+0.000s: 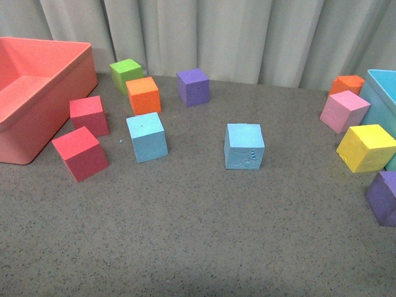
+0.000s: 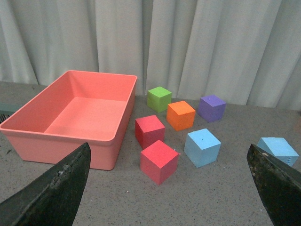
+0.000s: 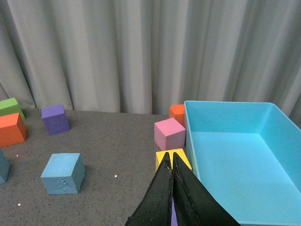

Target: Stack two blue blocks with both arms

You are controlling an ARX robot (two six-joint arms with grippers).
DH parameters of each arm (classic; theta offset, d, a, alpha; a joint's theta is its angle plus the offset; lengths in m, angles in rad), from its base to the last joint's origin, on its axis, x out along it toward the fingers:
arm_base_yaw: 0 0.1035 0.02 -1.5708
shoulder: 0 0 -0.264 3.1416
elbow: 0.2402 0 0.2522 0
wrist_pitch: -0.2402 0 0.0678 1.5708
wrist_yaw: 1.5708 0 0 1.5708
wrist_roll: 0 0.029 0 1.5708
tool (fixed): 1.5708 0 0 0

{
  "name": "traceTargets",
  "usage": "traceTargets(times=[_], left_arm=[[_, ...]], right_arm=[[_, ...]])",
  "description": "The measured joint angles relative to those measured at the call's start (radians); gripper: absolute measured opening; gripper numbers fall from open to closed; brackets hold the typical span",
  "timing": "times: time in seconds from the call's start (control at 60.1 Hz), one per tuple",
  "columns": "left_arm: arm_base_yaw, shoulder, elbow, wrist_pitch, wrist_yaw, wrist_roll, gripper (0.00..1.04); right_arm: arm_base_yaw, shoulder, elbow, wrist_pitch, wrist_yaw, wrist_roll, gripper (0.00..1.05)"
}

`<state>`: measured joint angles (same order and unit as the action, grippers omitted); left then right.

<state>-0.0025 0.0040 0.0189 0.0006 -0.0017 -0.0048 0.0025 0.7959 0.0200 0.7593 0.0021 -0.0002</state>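
Plain blue block (image 1: 146,137) rests flat on the grey table (image 1: 198,247), left of centre in my front view. Embossed blue block (image 1: 244,146) sits at its 3 o'clock, well apart, marks on the near face; the two are not stacked. An orange cube (image 1: 143,94) stands near the plain one at 12 o'clock, a far red cube (image 1: 89,115) at 10 o'clock and a near red cube (image 1: 80,153) at 8 o'clock. A purple cube (image 1: 193,86) lies at 11 o'clock of the embossed one. A coral bin (image 1: 74,80) occupies the 9 o'clock side, a turquoise bin (image 1: 382,99) the 3 o'clock edge. Left gripper (image 2: 168,147) I read as spread wide, nothing between its fingers. Right gripper (image 3: 172,157) has its fingers pressed together, pinching nothing.
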Motion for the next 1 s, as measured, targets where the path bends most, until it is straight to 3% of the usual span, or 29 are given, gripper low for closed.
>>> traceTargets(times=[0.482,0.998], left_arm=[[0.0,0.0,0.0,0.0,0.0,0.0,0.98],[0.0,0.0,0.0,0.0,0.0,0.0,0.98]], right_arm=[[0.0,-0.34,-0.018,-0.305,0.0,0.0,0.01],[0.0,-0.547,-0.018,-0.507,0.0,0.0,0.01]])
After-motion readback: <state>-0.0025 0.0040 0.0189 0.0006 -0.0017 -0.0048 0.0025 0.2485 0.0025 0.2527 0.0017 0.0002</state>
